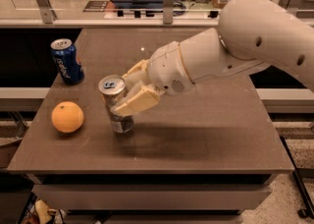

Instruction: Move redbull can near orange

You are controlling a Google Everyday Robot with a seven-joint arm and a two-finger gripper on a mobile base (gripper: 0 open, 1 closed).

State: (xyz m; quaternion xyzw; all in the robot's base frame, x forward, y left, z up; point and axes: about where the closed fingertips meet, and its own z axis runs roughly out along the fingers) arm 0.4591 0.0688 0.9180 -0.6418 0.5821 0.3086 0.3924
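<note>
Now my claw (128, 93) grips the redbull can (112, 88) around its middle, tilted slightly, its base low at the worktop (206, 120). It sits near the orange (67, 117), on the side toward my arm, a small gap between them.

The table (211, 134) has a plain brown top. Near its left edge, towards the front, lies the orange (67, 116). Behind the orange, at the far left, a dark blue can (66, 61) stands upright, well apart from the fruit. Just right of the orange, not touching it, is the redbull can (117, 112), tilted slightly. Whether its base touches the top cannot be told. The claw (125, 90) is over the table's left-middle, clamped around this can.
</note>
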